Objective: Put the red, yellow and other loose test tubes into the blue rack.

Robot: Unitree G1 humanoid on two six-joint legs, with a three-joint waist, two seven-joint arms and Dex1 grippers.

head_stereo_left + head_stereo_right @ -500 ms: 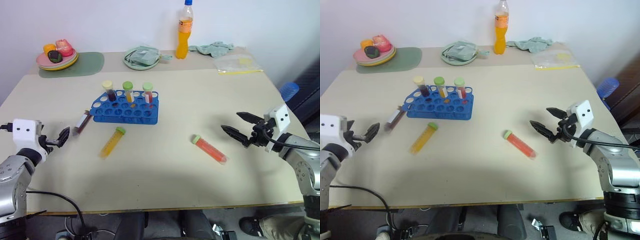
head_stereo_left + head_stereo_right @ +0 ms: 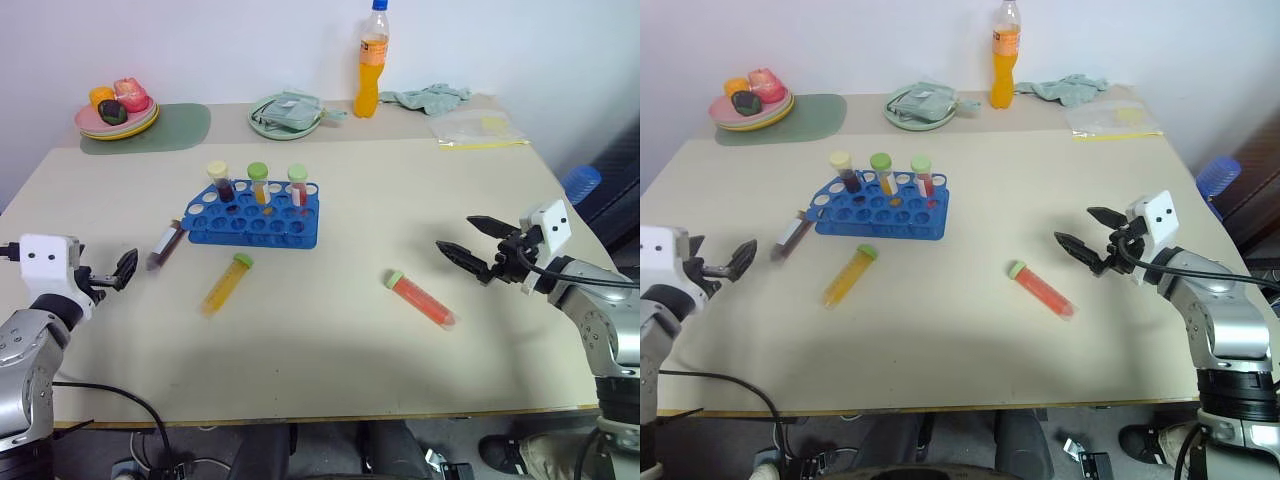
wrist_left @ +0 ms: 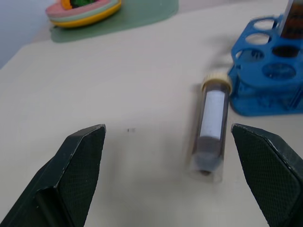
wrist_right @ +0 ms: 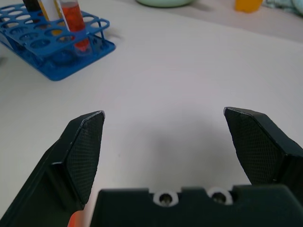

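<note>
While both sets of jaws are standing wide and holding nothing, the task is sitting at its opening step: no loose tube has been picked up yet. The left gripper point(image 2: 126, 270) is hovering low over the counter's left side, aimed at the clear plastic tube of dark red liquid with a pale cap point(image 3: 209, 127), which is lying flat just beside the left end of the low bright blue plastic rack with round holes point(image 2: 255, 226). The right gripper point(image 2: 468, 252) is hanging near the clear tube of red-orange liquid with a green cap point(image 2: 420, 298), lying flat toward the front right. Between them the clear tube of yellow-orange liquid with a green cap point(image 2: 225, 285) is lying in front of the rack.

I am judging that the next move calls for lowering one set of jaws across a tube's body and closing, then uprighting it over a free hole.

The pale beige counter point(image 2: 330, 365) is offering open room around all three tubes; the rack's back row is already carrying three upright tubes, and the front edge is lying well clear.
</note>
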